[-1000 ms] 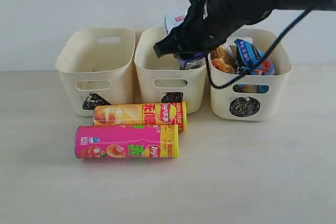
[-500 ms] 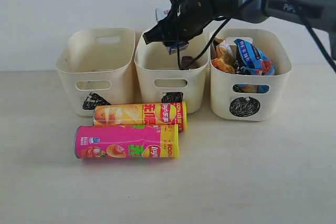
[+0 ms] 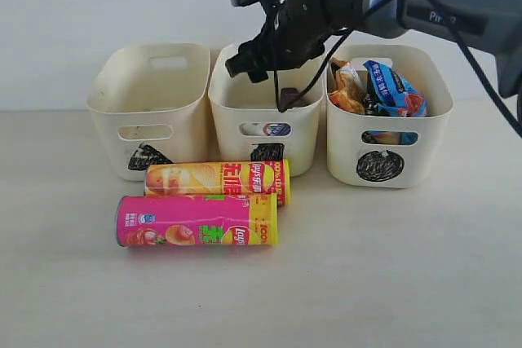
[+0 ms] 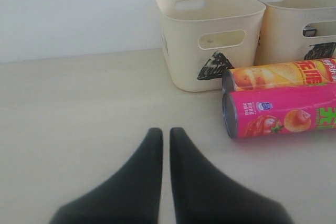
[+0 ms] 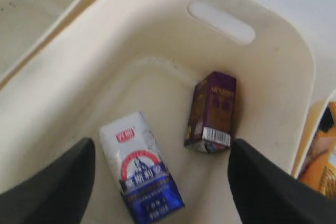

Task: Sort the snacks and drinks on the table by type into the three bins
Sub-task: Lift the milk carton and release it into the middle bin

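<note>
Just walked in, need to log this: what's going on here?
The robot is sorting snacks and drinks into three bins. The right tool hangs open over the middle bin, where the white and blue carton and the purple carton lie. Both foil bags sit in the right bin. The pink can and the yellow-orange can lie on the table, not yet sorted. The left tool is shut and empty.

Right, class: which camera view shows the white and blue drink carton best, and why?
The right wrist view: the white and blue carton lies fully visible on the middle bin's floor. The exterior view shows only a sliver of it through the handle cutout; the left wrist view does not show it clearly.
</note>
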`<action>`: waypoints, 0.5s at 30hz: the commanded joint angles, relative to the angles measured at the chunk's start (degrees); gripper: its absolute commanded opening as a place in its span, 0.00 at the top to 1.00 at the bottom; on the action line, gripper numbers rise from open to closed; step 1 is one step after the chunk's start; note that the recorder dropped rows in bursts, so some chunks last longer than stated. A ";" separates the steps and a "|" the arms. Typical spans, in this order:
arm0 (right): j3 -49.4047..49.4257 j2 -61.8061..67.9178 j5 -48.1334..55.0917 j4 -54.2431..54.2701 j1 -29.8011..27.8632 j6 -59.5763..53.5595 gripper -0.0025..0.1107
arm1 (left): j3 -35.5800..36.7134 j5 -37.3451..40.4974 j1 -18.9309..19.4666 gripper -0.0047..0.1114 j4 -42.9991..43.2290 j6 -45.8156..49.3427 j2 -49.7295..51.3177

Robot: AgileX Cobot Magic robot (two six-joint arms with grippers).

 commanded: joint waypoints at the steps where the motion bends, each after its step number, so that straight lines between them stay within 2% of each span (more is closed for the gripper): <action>1: -0.36 -2.24 12.73 -0.51 -0.48 -6.45 0.49 | -0.18 -0.32 0.17 0.93 0.24 -0.49 -0.23; 4: -0.36 -2.90 19.71 -1.36 -0.48 -9.33 0.69 | -0.18 -0.32 0.17 0.93 0.24 -0.49 -0.23; 7: -0.36 -4.14 23.93 -2.13 -1.29 -8.81 0.97 | -0.18 -0.32 0.17 0.93 0.24 -0.49 -0.23; 11: 0.61 -6.04 25.85 0.29 -3.49 -7.68 0.98 | -0.18 -0.32 0.17 0.93 0.24 -0.49 -0.23; 15: 7.72 -10.10 22.64 1.86 -6.24 -5.61 0.98 | -0.18 -0.32 0.17 0.93 0.24 -0.49 -0.23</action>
